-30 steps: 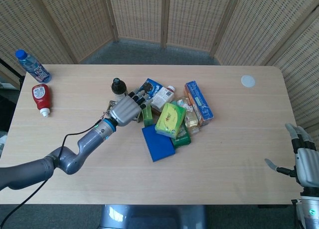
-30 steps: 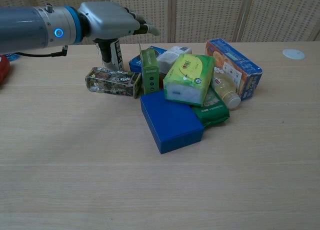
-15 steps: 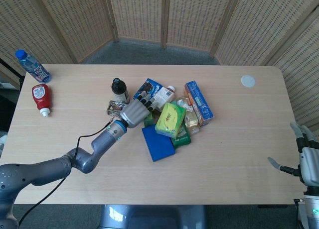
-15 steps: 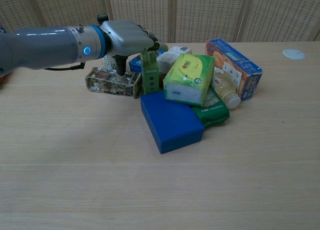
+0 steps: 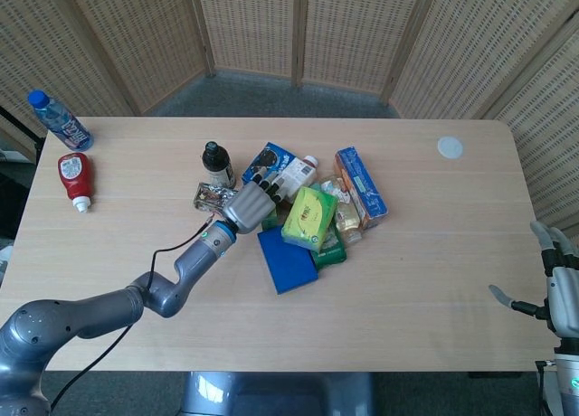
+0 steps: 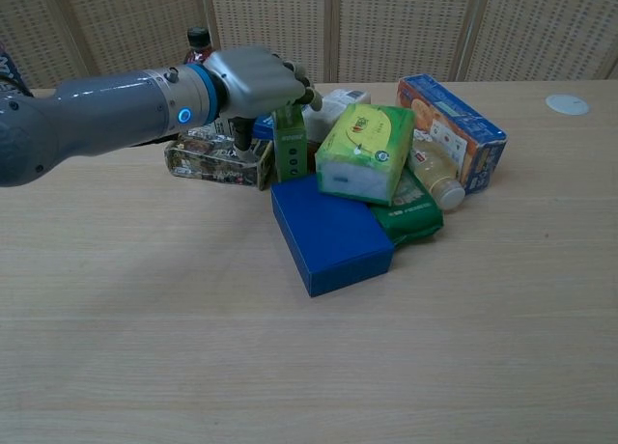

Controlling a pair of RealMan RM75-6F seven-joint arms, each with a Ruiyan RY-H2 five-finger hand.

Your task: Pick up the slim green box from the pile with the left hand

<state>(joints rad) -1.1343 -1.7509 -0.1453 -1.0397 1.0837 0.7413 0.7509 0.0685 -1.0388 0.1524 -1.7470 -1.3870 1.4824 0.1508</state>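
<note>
The step in hand looks like the reach and first grasp: the left hand (image 6: pixel 253 82) is at the upper left side of the pile, right over the top of the green box (image 6: pixel 289 147), which stands upright a little left of the centre in the chest view, between the dark patterned box (image 6: pixel 217 162) and the tissue pack (image 6: pixel 364 154). The box is not lifted; its bottom is still at the table (image 6: pixel 145 347), touching the blue box (image 6: pixel 330 233) in front of it.

In my judgement the next move needs the fingers to close on the two narrow sides of the green box and then a straight lift, because the neighbours stand very close and could be pulled along.

The left hand is partly curled, the fingers bent down over the box top and the thumb (image 6: pixel 239 137) pointing down just beside its left face. I cannot tell if it really presses the box. In the head view the palm covers most of the box.

The right hand (image 5: pixel 559 289) hangs at the lower right edge, fingers apart, holding nothing.
</note>
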